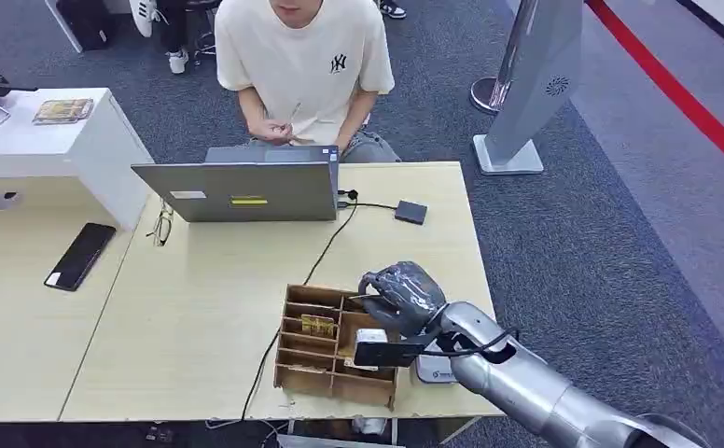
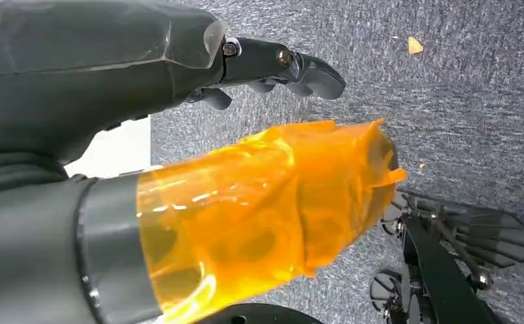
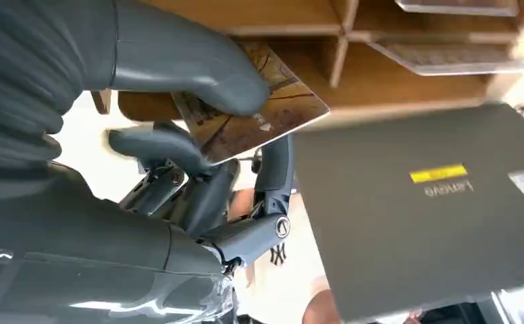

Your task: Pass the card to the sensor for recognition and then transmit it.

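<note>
My right hand [image 1: 398, 295] hovers over the right side of the wooden card box [image 1: 307, 375] at the table's front edge. In the right wrist view the right hand [image 3: 178, 155] pinches a brown patterned card [image 3: 266, 118] between thumb and fingers, just clear of the box's dividers [image 3: 340, 47]. More cards [image 1: 318, 325] lie in the box's slots. A small dark sensor pad [image 1: 410, 212] sits on the table, wired beside the grey laptop [image 1: 246, 190]. My left hand [image 2: 273, 64] hangs over grey carpet, fingers apart and holding nothing, its thumb wrapped in orange film [image 2: 266, 209].
A person in a cream T-shirt [image 1: 302, 56] sits behind the laptop. A black phone [image 1: 80, 255] and glasses [image 1: 160, 225] lie on the table's left. A black cable [image 1: 326, 247] runs from the laptop toward the box. A white stand base [image 1: 433, 371] sits beside my right forearm.
</note>
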`<state>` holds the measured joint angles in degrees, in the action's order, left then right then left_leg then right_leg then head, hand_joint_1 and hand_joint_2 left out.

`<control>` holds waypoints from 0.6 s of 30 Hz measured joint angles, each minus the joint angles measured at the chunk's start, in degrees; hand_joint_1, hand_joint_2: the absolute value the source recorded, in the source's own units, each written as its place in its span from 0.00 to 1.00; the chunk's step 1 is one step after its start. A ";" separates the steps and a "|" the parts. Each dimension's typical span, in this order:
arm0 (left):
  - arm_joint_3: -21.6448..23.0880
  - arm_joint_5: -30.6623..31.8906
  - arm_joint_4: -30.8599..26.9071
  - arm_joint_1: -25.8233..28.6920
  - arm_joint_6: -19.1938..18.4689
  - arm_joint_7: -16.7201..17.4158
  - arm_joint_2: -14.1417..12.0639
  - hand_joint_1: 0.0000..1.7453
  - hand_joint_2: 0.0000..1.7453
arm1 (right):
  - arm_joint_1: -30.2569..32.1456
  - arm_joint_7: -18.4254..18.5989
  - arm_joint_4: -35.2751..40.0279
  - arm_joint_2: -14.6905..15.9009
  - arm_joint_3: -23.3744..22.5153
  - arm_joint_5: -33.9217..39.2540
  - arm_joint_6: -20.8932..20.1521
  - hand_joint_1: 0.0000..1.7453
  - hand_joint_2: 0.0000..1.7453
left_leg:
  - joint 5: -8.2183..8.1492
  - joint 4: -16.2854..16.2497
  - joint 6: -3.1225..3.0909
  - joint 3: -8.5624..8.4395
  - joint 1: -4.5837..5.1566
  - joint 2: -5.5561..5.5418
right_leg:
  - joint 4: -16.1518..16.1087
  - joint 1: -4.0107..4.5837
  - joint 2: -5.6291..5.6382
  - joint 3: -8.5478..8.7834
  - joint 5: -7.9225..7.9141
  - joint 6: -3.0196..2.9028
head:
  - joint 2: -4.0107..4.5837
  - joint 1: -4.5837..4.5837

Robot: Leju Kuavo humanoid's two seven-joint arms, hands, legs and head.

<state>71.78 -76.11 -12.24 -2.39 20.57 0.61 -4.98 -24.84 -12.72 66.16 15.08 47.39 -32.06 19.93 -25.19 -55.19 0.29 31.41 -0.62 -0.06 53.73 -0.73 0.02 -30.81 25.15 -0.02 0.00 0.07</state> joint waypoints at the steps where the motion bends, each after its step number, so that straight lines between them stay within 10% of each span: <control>1: 0.00 0.00 0.00 0.01 0.00 0.00 0.00 0.00 0.00 | -0.02 -0.09 -0.09 -0.02 0.00 0.24 -0.13 0.98 1.00 | 0.00 0.00 0.00 0.00 0.00 0.00 | 0.00 0.00 0.01 0.00 0.00 0.00 | 0.00 -0.09; 18: 0.00 -0.02 0.00 -0.01 0.00 -0.02 0.00 0.00 0.00 | 0.41 -3.45 -0.24 -0.83 -2.41 11.03 -4.35 1.00 1.00 | 0.00 0.00 0.00 0.00 0.00 0.01 | 0.00 0.00 0.01 -0.02 0.00 0.00 | 0.00 -0.04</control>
<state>71.78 -76.13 -12.24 -2.39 20.57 0.59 -4.98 -24.42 -16.17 65.92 14.25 44.98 -21.03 15.59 -25.19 -55.19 0.29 31.41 -0.63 -0.06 53.73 -0.72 0.03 -30.82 25.15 -0.02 0.00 0.02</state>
